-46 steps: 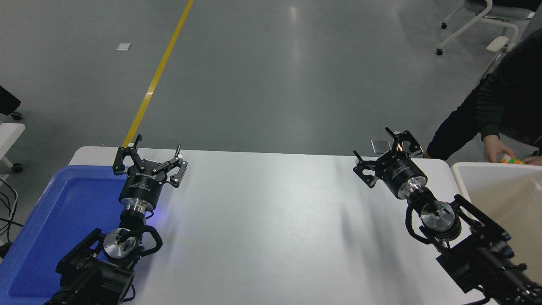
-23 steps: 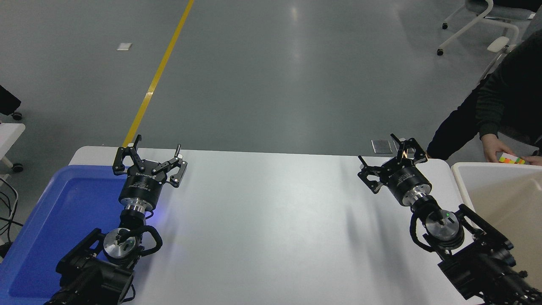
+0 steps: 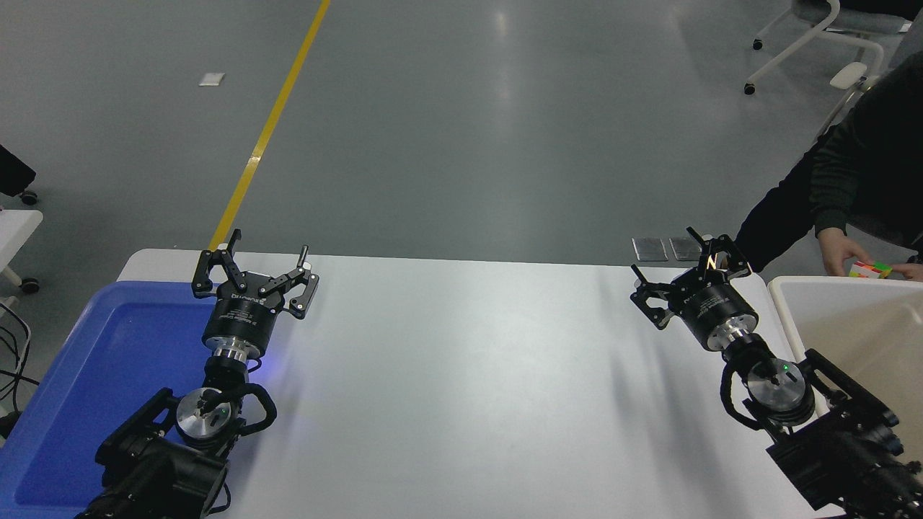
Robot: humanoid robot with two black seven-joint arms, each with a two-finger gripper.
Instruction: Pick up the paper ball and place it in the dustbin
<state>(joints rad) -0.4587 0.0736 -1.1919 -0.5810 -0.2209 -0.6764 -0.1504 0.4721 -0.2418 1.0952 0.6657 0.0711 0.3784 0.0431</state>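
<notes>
The paper ball is not in view. The cream-white dustbin (image 3: 782, 288) stands at the table's right edge, its beige inside showing nothing. My right gripper (image 3: 685, 270) is open and empty, just left of the bin's far-left corner, over the table's far right. My left gripper (image 3: 252, 263) is open and empty, parked at the lower left by the blue tray.
A shallow blue tray (image 3: 79, 360) lies at the table's left end. A person in a dark sleeve stands at the far right, the hand (image 3: 844, 252) holding a coloured cube (image 3: 869, 270) behind the bin. An office chair (image 3: 815, 43) stands on the floor beyond.
My right gripper has moved right and a little toward me, closer to the bin. The person's hand with the cube shifted slightly. The left arm has not moved.
</notes>
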